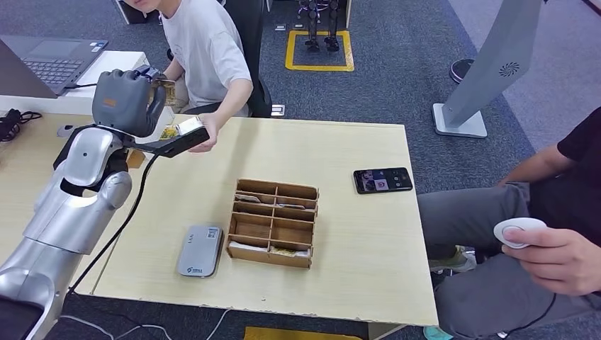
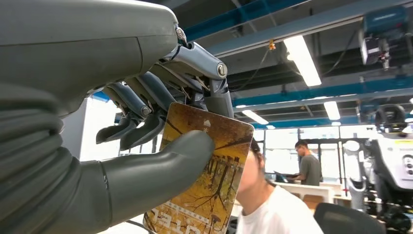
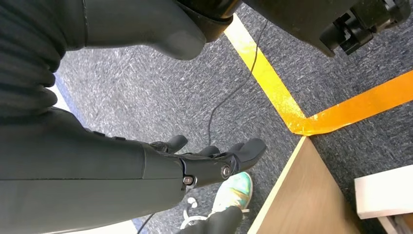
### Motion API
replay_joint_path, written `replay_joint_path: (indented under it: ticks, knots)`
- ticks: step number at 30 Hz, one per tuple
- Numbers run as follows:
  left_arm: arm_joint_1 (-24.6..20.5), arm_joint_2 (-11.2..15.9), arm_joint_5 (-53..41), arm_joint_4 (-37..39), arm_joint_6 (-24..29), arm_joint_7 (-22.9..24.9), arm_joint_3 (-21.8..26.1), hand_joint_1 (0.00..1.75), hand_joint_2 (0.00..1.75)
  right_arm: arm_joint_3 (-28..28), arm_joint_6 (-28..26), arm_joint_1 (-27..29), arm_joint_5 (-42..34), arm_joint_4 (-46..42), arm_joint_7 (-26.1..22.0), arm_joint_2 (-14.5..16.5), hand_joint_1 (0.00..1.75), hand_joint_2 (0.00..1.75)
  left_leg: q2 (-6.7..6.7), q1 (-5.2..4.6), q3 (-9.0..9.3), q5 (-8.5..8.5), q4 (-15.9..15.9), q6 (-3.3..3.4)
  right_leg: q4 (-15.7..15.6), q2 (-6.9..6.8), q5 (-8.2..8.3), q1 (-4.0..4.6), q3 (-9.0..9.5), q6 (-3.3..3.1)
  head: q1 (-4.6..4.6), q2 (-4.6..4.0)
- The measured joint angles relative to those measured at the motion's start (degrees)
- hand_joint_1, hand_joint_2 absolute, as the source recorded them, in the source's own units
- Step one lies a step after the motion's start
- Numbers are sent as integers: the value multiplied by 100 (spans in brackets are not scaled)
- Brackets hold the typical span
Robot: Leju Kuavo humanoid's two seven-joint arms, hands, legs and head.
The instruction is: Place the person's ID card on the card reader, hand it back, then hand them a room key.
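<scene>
The left robot hand (image 1: 126, 99) is raised above the far left corner of the desk (image 1: 354, 248), and it pinches a card (image 2: 204, 180) with a yellow autumn-tree picture between its thick thumb and its darker fingers (image 2: 146, 97); in the head view the card (image 1: 164, 83) shows as a small edge just past the knuckles, held out toward the person in a white shirt (image 1: 205, 49) seated at the far side. That person's hand (image 1: 205, 138) reaches in just below the robot hand, close to the card. On the desk, a grey card reader (image 1: 200, 250) lies flat near the front edge, just beside a wooden organizer (image 1: 273, 222) split into slots, a few of them holding cards. A black phone (image 1: 383, 180) lies further right, well apart from the organizer. A second person in a black shirt sits at the right, their hand (image 1: 556, 255) holding a small white remote (image 1: 519, 231). The right robot hand (image 3: 214, 161) hangs low over grey carpet (image 3: 146, 97) beside yellow floor tape (image 3: 272, 83), its fingers loosely spread and holding nothing. A laptop (image 1: 46, 64) sits on a side desk at the far left.
</scene>
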Motion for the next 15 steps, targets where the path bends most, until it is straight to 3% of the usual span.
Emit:
replay_joint_path:
  ticks: [15]
  knots:
    - [-68,35,48,177,16,9,80,175,175,77,3,-4,-48,-22,29,-10,0,175,0,1,-1,2,0,2,0,-1,0,0,0,0,1,0]
